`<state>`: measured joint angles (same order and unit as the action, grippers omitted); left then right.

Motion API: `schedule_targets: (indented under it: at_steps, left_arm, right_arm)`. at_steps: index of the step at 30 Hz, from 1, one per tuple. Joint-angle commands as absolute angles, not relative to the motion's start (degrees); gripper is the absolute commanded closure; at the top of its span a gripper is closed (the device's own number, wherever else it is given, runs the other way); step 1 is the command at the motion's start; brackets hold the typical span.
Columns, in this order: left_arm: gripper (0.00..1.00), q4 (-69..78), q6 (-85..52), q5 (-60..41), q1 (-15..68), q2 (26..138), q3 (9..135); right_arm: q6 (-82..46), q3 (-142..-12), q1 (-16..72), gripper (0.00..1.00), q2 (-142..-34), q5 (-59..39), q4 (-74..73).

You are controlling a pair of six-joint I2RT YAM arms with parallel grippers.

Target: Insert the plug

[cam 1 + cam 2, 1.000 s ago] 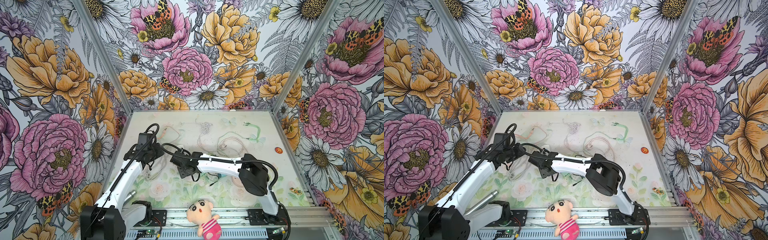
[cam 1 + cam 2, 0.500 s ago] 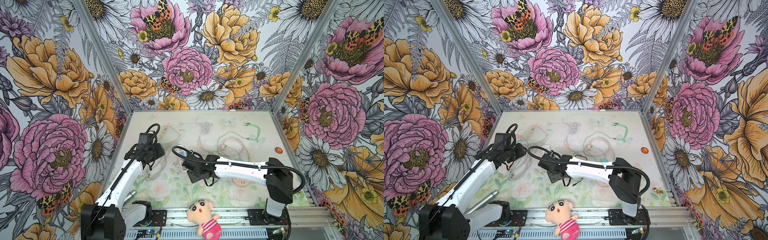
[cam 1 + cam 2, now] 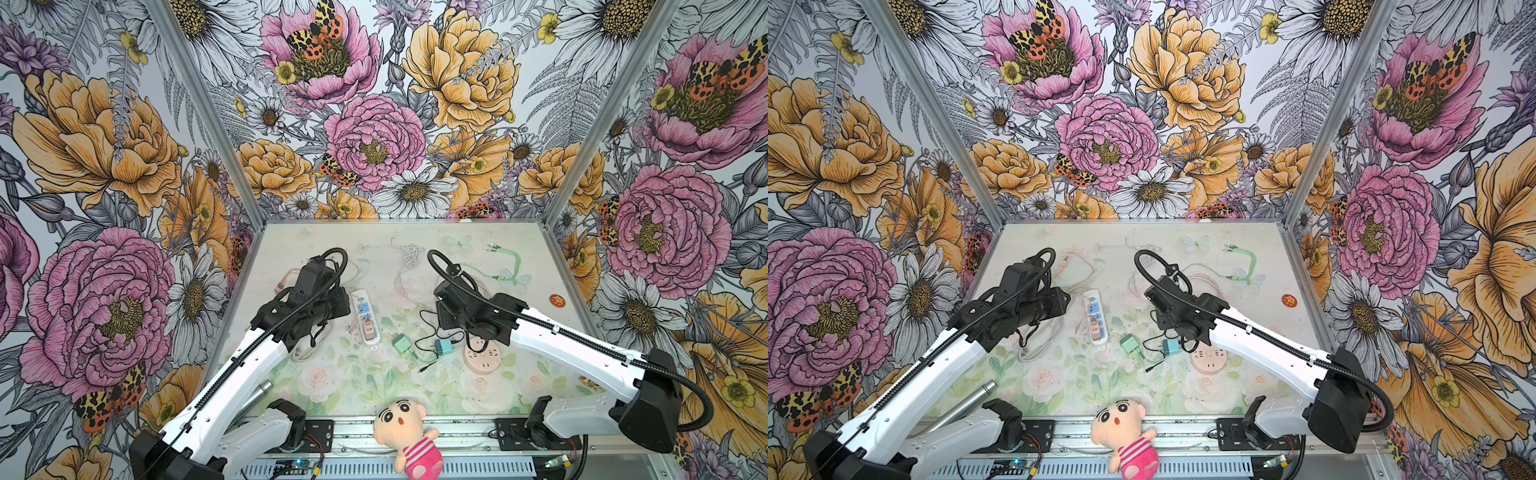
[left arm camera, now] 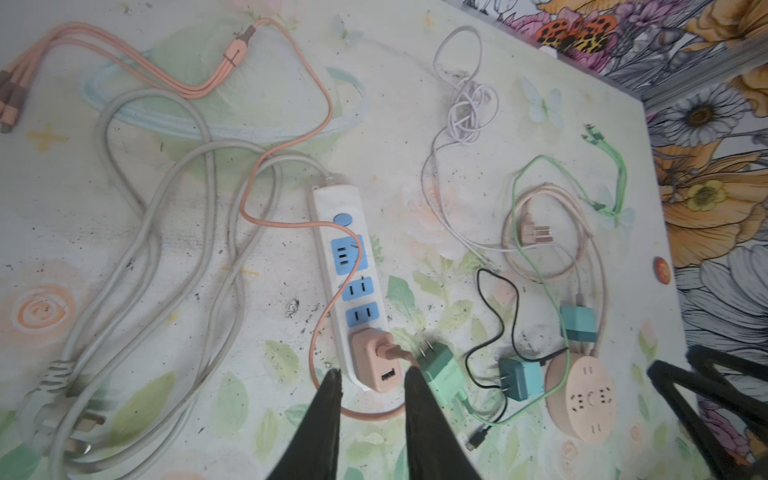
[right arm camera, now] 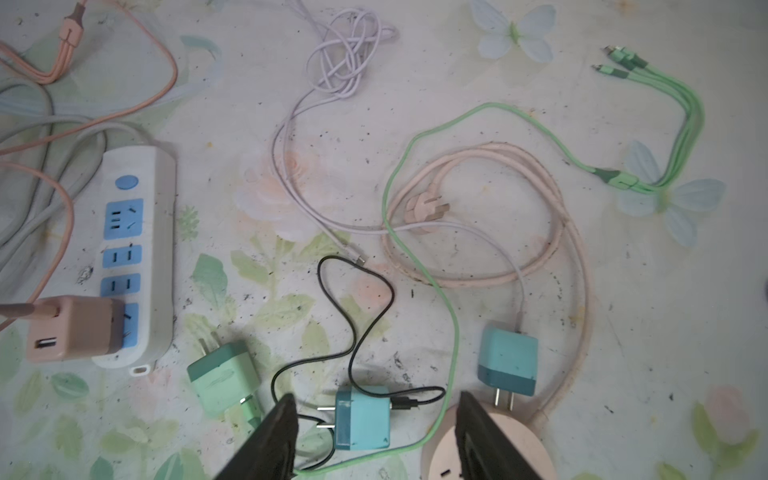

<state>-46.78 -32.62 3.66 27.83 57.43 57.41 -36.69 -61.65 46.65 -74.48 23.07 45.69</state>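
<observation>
Smooth white plastic on the power strip [image 4: 351, 291], matt pink plastic on the charger [image 4: 372, 359], woven cloth sheathing the salmon cable [image 4: 320, 95]; the worktop [image 4: 257, 299] looks matt and scuffed.

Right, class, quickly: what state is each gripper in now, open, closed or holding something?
Left gripper: open, narrow gap, holding nothing.
Right gripper: open wide, holding nothing.
</observation>
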Motion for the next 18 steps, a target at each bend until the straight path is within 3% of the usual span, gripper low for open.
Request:
schedule_targets:
  at_steps: [1,9,14,18]
  left_arm:
    - [0.77,-47.53,-34.69,6.28,32.65,58.87,60.92]
    - [0.85,-47.52,-38.96,15.94,49.19,76.53,69.17]
    - [0.92,-47.45,-40.42,16.86,51.16,88.46,73.15]
    - [0.94,-47.49,-40.87,17.14,51.17,91.26,74.66]
  right_arm:
    - [-34.32,-59.72,41.64,0.4,-71.15,25.9,43.34]
    - [-30.28,-59.16,29.15,0.43,-69.84,19.16,39.05]
    - [-29.71,-58.22,26.44,0.44,-70.55,15.31,37.38]
    - [-29.12,-57.24,25.37,0.44,-70.3,14.16,37.18]
